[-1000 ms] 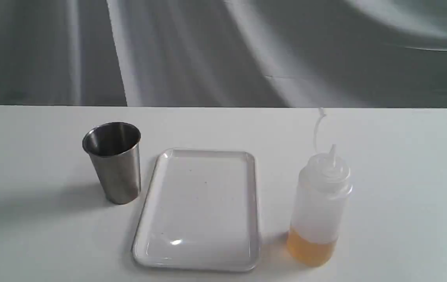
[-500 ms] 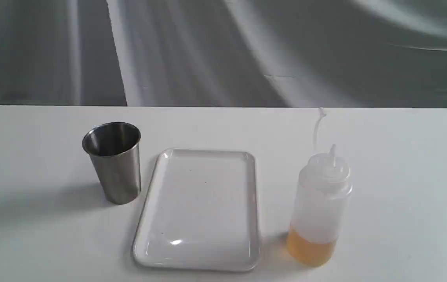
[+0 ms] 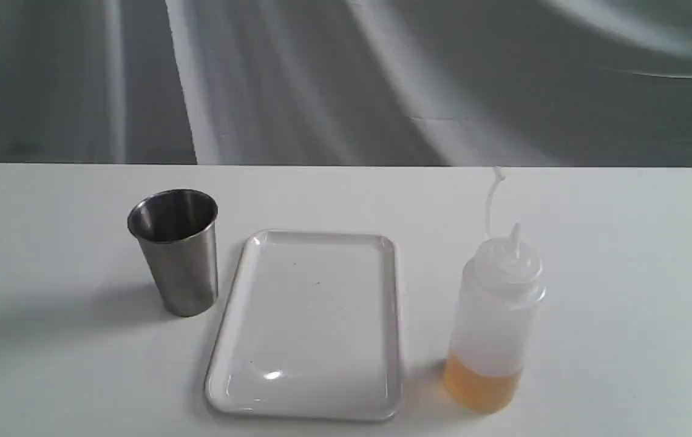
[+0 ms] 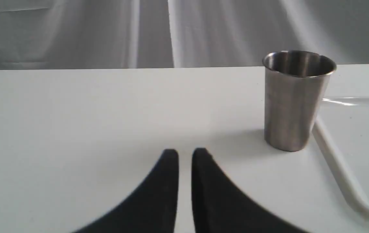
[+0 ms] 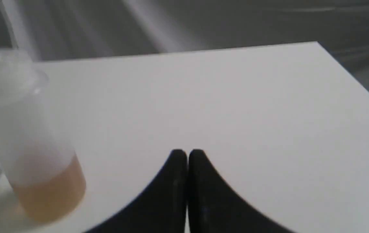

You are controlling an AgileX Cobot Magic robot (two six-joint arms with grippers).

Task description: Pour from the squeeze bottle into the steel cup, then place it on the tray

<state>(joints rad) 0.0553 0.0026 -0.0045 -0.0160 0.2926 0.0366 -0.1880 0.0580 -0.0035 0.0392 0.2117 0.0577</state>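
The squeeze bottle [image 3: 495, 321] stands upright on the table's right side, amber liquid in its bottom, cap strap sticking up. It also shows blurred in the right wrist view as the squeeze bottle [image 5: 29, 142]. The steel cup [image 3: 176, 249] stands upright at the left, just beside the white tray [image 3: 309, 321], which lies flat between cup and bottle. No gripper shows in the exterior view. My left gripper [image 4: 185, 155] is nearly shut and holds nothing, short of the steel cup [image 4: 296, 100]. My right gripper [image 5: 187, 155] is shut and holds nothing, apart from the bottle.
The white table [image 3: 625, 243] ends at a far edge against a grey draped backdrop [image 3: 346, 79]. The tray's rim [image 4: 340, 161] runs close beside the cup in the left wrist view. The table's right corner [image 5: 317, 43] shows in the right wrist view.
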